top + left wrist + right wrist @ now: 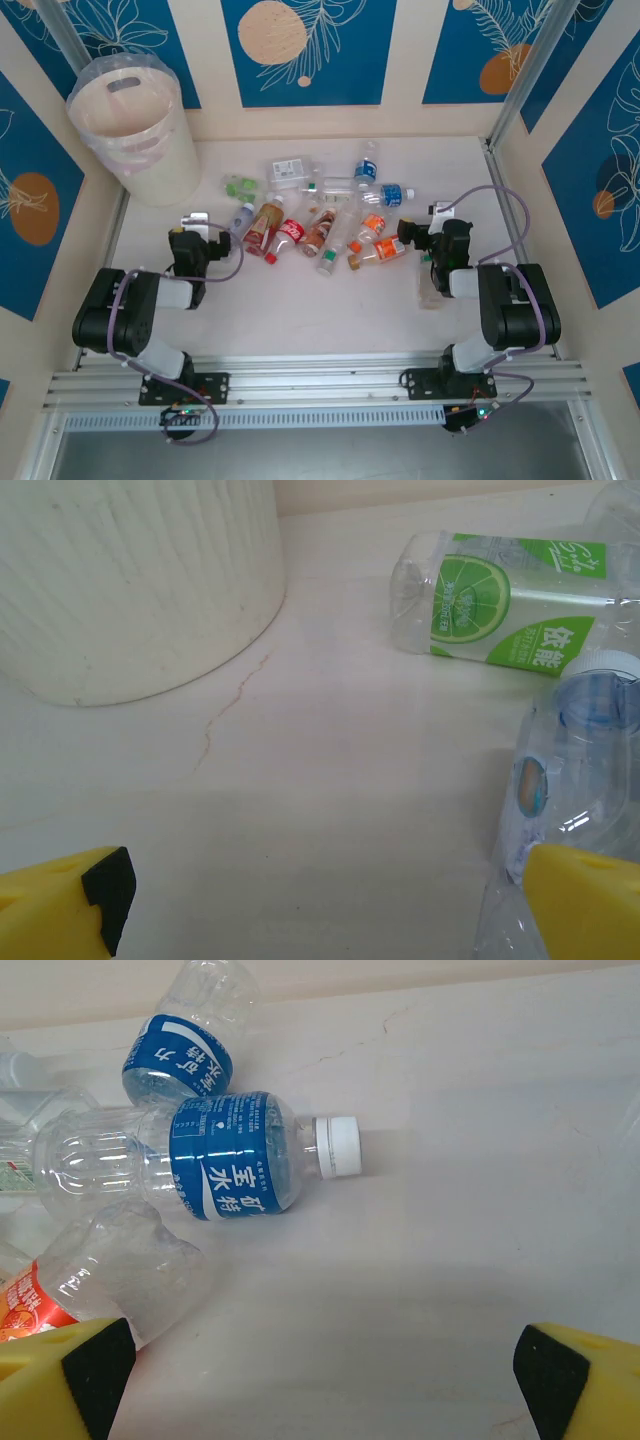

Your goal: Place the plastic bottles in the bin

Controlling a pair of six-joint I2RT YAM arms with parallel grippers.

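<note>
both grippers are spread wide open and holding nothing, so i'd say no bottle has been picked yet. the plastic bottles [320, 215] lie in a loose heap across the middle of the table [300, 310]. the bin [130, 120] stands upright in the far left corner, well apart from the heap.

the left gripper [330, 910] is the one nearer the bin. there's a clear bottle [575, 770] just off to its right, close by that side's finger but not between the two. its long axis runs roughly near to far, cap at the far end, so i reckon the gripper has to shift right to straddle the body crosswise. a lime-label bottle [500, 600] lies further off on its side, long axis left to right.

the right gripper [320, 1380] has bare table between its fingers. the blue-label bottle [220, 1155] sits to its far left, on its side, long axis left to right, white cap pointing right. for the bin run the left arm looks the better bet.
</note>
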